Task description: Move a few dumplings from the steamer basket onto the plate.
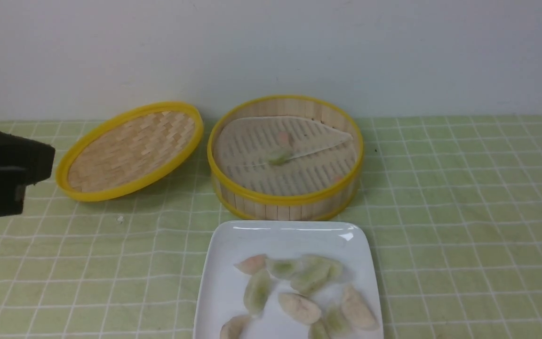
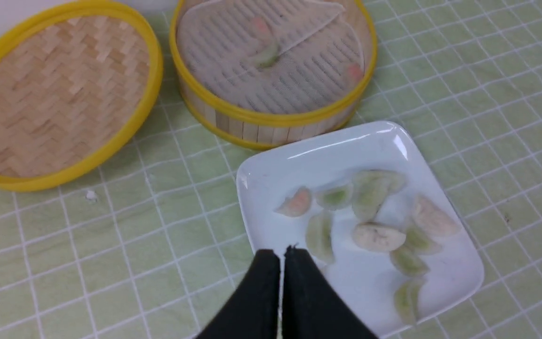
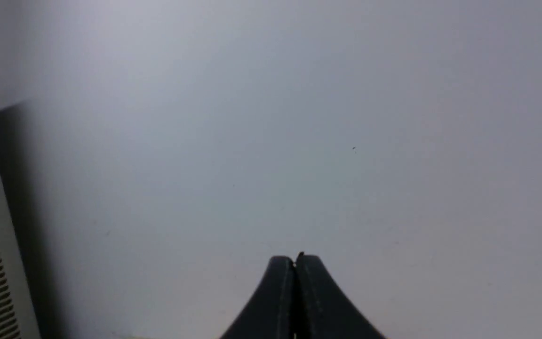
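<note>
Seeing the left arm (image 1: 7, 174) at the left edge, clenching its left gripper (image 2: 282, 256) shut. Seeing the yellow-edged lid (image 1: 132, 150) tilting, upper left. Finding dumplings (image 1: 279, 155) sitting in the round basket (image 1: 285, 200), upper middle, and more lying on the white plate (image 1: 252, 235), bottom middle. Seeing green cloth (image 1: 464, 212) stretching wide to the right edge. Clenching the right gripper (image 3: 294, 263) shut, too.

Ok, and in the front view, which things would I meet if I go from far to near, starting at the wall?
Wall → round basket with a few dumplings → white plate with more dumplings.
</note>
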### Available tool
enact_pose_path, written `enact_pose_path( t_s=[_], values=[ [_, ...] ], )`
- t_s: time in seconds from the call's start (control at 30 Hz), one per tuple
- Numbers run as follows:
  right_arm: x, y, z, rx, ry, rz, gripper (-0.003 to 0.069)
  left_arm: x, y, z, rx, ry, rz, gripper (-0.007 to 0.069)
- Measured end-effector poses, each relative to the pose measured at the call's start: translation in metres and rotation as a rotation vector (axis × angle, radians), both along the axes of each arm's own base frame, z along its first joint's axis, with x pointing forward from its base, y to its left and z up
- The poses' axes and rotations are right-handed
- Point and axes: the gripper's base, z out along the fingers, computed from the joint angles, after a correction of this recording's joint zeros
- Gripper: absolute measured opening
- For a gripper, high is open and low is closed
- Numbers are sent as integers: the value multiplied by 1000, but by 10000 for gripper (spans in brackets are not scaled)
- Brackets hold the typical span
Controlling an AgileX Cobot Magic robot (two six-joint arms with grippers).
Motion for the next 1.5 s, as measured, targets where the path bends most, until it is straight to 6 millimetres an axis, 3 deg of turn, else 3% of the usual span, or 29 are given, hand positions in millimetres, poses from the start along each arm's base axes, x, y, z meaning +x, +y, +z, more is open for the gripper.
enact_pose_path(
  t_s=[0.17, 0.4, 0.6, 0.83, 1.17, 1.27, 1.43, 1.47, 1.5],
  values=[
    [0, -1, 3, -22, -46, -26, -14, -33, 21, 3, -82, -156, 0, -6],
    [0, -2, 3, -27, -49, -31, -14, -76, 46, -28, -261, -463, -12, -6],
    [0, -2, 3, -27, -50, -31, -14, -80, 47, -56, -314, -550, -19, -6],
    [0, -2, 3, -28, -51, -33, -14, -71, 42, -88, -275, -484, -21, -6],
    [0, -2, 3, -27, -52, -32, -14, -66, 41, -106, -212, -496, -18, -6],
    [0, -2, 3, -27, -52, -32, -14, -65, 44, -121, -168, -538, 25, -6],
    [0, -2, 3, -26, -52, -32, -14, -64, 53, -173, -117, -574, 225, -6],
    [0, -2, 3, -26, -52, -32, -14, -64, 53, -176, -114, -571, 233, -6],
    [0, -2, 3, -26, -52, -32, -14, -64, 57, -193, -95, -579, 293, -6]
  ],
)
